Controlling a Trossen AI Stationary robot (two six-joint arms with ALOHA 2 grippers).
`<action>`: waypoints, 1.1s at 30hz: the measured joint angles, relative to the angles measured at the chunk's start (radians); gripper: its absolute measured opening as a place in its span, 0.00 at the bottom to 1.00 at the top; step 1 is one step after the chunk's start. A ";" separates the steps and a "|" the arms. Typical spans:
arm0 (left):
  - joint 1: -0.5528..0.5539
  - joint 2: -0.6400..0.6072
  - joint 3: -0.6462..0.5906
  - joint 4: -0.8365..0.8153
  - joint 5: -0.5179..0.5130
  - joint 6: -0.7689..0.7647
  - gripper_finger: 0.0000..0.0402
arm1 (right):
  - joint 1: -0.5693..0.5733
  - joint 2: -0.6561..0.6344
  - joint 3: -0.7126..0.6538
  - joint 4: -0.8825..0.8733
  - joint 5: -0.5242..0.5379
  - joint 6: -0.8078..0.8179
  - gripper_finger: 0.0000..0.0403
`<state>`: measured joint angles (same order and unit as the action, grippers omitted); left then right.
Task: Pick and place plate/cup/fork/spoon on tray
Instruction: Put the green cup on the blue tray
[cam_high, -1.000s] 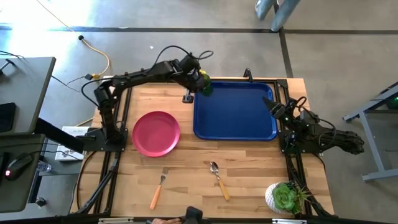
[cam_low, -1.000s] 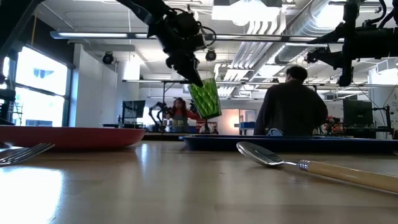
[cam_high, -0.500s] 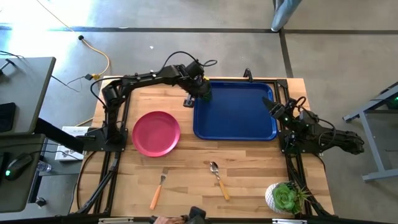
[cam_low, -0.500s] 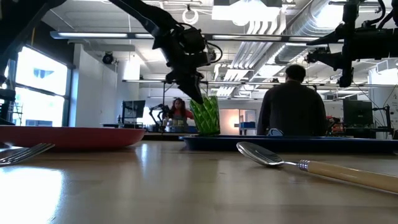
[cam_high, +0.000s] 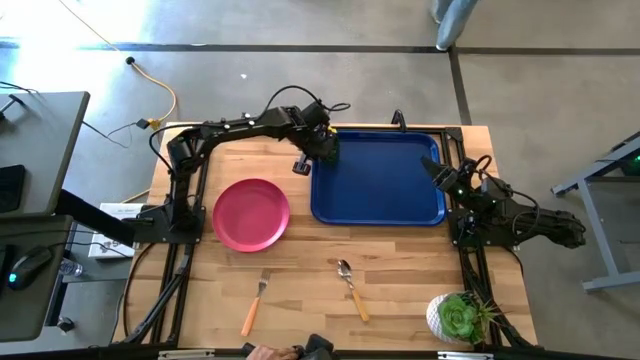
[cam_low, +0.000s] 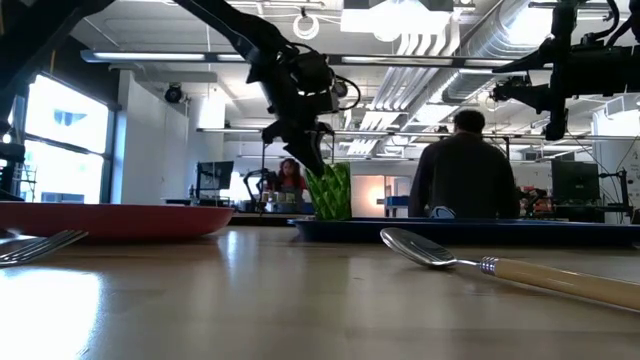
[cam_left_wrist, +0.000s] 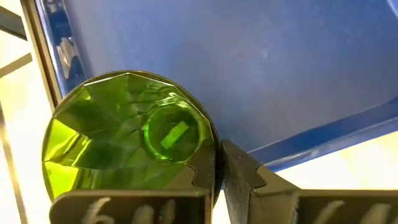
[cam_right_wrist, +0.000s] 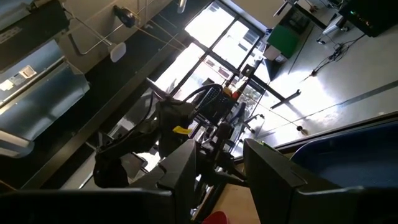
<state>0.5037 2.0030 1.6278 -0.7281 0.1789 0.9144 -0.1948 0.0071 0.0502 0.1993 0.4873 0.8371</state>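
Here the left gripper (cam_high: 322, 150) has its fingers pinched on the rim of the cup (cam_left_wrist: 127, 134), which sits on the tray (cam_high: 385, 185) at its far left corner (wall between the fingers). The right gripper (cam_high: 437, 170), fingers apart, waits beside the tray's right edge.
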 joint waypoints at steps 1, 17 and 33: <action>-0.005 0.003 0.001 0.000 -0.013 0.001 0.02 | 0.000 0.000 0.000 0.000 0.000 0.000 0.31; -0.054 0.009 0.001 0.000 -0.117 0.059 0.02 | 0.000 0.000 0.000 -0.006 -0.035 0.000 0.31; -0.055 0.011 -0.002 0.005 -0.166 0.012 0.06 | 0.000 0.000 0.000 -0.006 -0.078 0.000 0.31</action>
<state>0.4492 2.0143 1.6259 -0.7233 0.0127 0.9262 -0.1951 0.0072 0.0502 0.1928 0.4095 0.8371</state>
